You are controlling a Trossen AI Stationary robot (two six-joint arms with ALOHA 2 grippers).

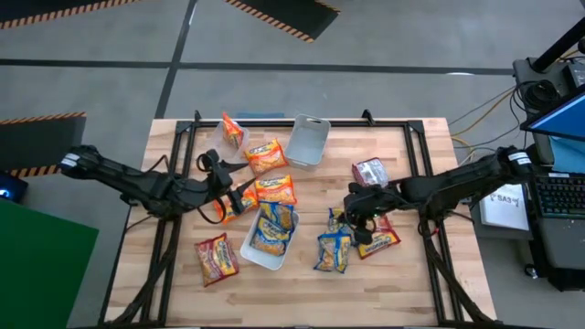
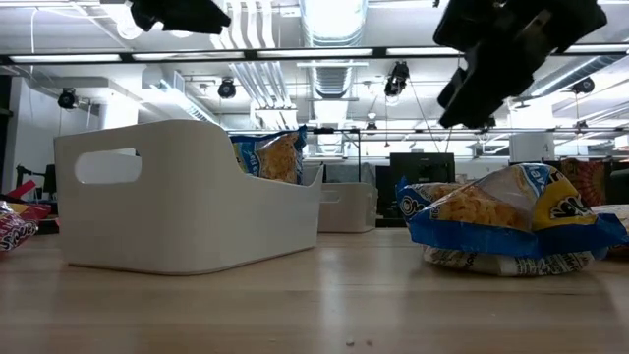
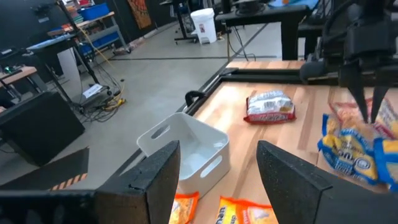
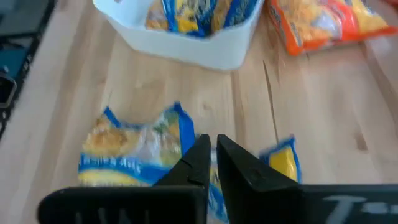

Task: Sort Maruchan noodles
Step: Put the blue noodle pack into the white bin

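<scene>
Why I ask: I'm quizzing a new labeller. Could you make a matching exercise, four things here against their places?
Things:
1. empty white bin
2. white bin holding blue-and-yellow noodle packets
3. dark red noodle packet
4. right gripper

Places:
A. over the loose blue-and-yellow noodle packets
B. far edge of the table, middle
C. front middle, between the arms
D. alone, just beyond the right arm

Pairs: 1-B, 2-C, 3-D, 4-A
</scene>
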